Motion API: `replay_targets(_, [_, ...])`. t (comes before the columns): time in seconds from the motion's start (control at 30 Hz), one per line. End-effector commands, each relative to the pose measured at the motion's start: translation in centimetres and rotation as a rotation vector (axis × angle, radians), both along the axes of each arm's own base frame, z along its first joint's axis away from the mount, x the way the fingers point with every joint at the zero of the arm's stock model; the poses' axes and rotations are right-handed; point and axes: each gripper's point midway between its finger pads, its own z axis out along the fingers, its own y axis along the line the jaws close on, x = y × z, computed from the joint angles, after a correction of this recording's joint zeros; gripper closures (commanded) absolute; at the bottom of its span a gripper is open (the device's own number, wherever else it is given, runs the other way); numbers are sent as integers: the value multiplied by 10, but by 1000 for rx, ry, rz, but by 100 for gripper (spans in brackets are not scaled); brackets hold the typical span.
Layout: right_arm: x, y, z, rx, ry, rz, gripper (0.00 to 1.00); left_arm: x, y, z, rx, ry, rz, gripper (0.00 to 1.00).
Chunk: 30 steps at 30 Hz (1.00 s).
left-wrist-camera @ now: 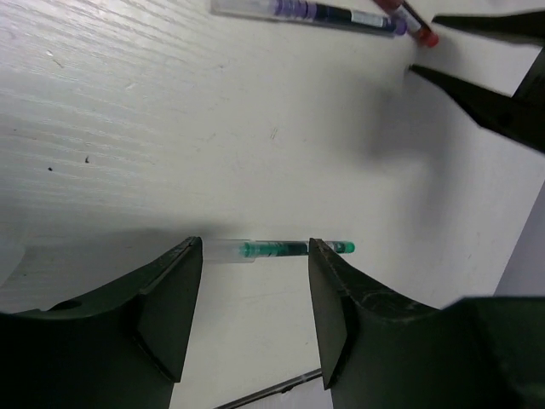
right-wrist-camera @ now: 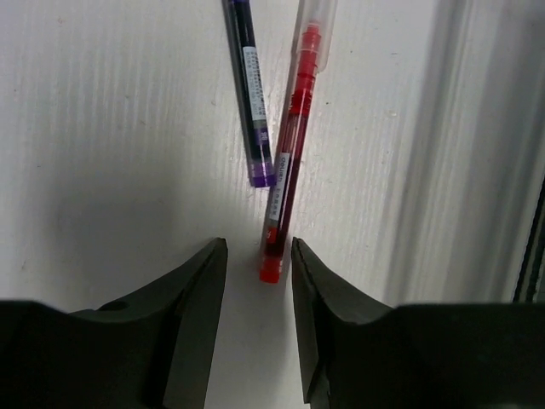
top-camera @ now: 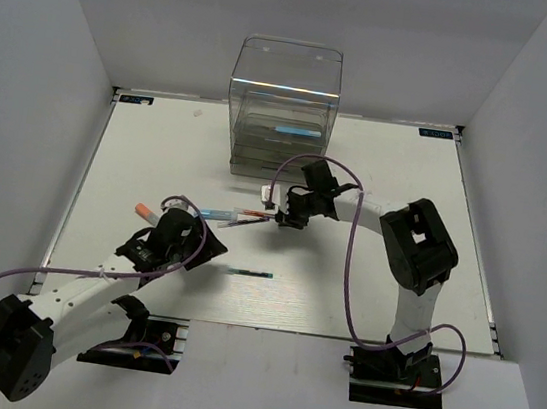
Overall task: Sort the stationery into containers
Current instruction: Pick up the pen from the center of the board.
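1. Both arm bases sit bolted at the near edge, so every reach goes outward over the table (top-camera: 394,281).
2. Next out, mid-table, the green pen (top-camera: 249,273) lies flat, running left-right. It's on its own with bare board all round, so I'd call it an easy top-down pick.
3. Left gripper (left-wrist-camera: 255,256) hangs just left of it, jaws fairly wide and holding nothing. From the wrist, the pen shows in the gap between the fingers (left-wrist-camera: 174,298) but rests on the board beyond them. Doesn't look lined up for it, I'd guess.
4. Orange-tipped marker (top-camera: 144,213) lies just left of that arm, with room out to the left edge.
5. Farther on, the purple pen (right-wrist-camera: 253,111) and red pen (right-wrist-camera: 289,153) make a shallow V, and their right ends look to be touching. Right gripper (right-wrist-camera: 259,256) has its jaws narrow, straddling the red pen's end cap with a sliver of daylight either side, so it isn't clamped. My guess is it goes for the end because the purple one crowds the middle.
6. Far middle: the containers (top-camera: 282,110), a clear drawer stack with a light blue stick (top-camera: 296,130) inside. It's a short carry, but tight room for the right wrist.
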Motion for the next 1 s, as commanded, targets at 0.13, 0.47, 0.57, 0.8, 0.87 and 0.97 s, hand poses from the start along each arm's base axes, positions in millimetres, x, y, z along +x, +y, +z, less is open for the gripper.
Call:
replay_targets(0.13, [8, 5, -13, -55, 74, -27, 61, 6, -17, 20, 18, -99, -176, 37])
replay_targets(0.47, [-7, 1, -16, -99, 152, 9, 84, 13, -20, 59, 65, -274, -291, 36])
replay_targets(0.57, [-15, -3, -16, -113, 156, 32, 96, 16, -24, 62, 104, -293, -360, 34])
replay_targets(0.8, [-7, -3, 13, -79, 168, -76, 100, 22, -35, 57, 188, -297, -520, 32])
replay_targets(0.87, [-2, -4, 25, -59, 150, -102, 100, 23, -38, 51, 215, -266, -555, 33])
replay_targets(0.97, [-1, -1, 62, 4, 109, -110, 100, 17, -44, 54, 230, -280, -625, 35])
